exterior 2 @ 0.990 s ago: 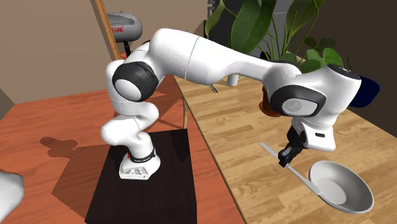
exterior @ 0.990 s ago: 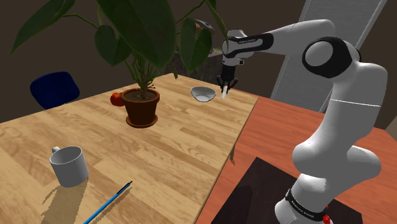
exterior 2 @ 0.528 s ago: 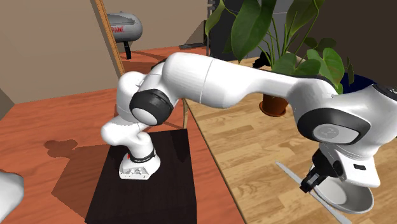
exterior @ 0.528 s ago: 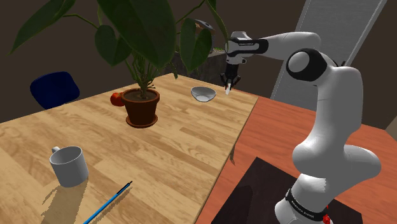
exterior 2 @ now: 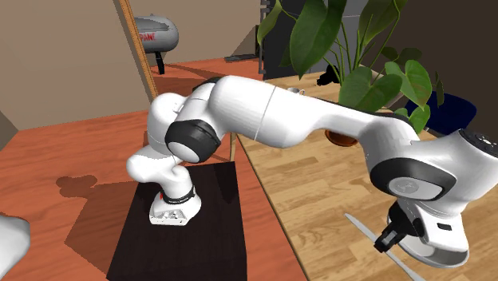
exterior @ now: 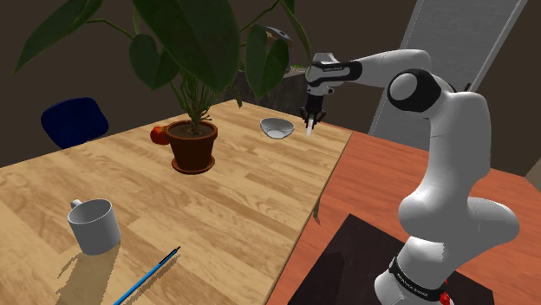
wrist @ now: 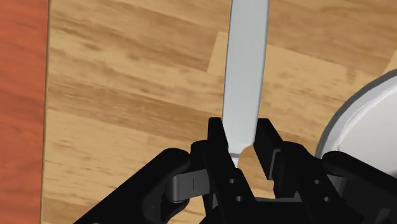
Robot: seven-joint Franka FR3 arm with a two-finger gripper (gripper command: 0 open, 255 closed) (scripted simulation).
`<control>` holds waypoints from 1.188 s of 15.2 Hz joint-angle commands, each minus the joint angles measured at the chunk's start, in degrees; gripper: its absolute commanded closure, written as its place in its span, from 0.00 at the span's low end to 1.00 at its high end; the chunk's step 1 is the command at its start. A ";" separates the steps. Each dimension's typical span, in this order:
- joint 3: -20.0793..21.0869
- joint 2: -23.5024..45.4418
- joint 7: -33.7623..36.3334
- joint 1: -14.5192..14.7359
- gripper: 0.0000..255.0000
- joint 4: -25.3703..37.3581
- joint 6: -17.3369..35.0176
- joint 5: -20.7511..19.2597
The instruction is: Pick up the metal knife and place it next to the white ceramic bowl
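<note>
Near the far corner of the table (exterior: 217, 199), the arm (exterior: 451, 130) stretches out so that the bowl (exterior: 276, 129) lies just beside the gripper (wrist: 240, 135). The gripper is clamped on the middle of the knife (wrist: 245, 70), carried apparently clear of the table, probably for lowering alongside the bowl.

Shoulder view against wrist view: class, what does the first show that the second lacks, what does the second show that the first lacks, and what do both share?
Shoulder view, not wrist view: the potted plant, the grey mug, the blue pencil and the arm's white links. Wrist view, not shoulder view: how the black fingers clasp the grey knife between them. Both: the gripper shut on the knife, the pale bowl close beside it, and the wooden table.
</note>
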 commanded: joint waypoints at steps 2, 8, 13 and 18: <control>-0.08 0.05 0.22 -0.28 1.00 -2.23 2.26 -0.12; -0.39 0.98 0.71 -0.48 1.00 -5.48 6.31 -0.65; -0.72 2.09 1.17 -0.51 1.00 -7.67 9.51 -1.23; -0.93 2.82 1.44 -0.48 1.00 -8.71 11.23 -1.59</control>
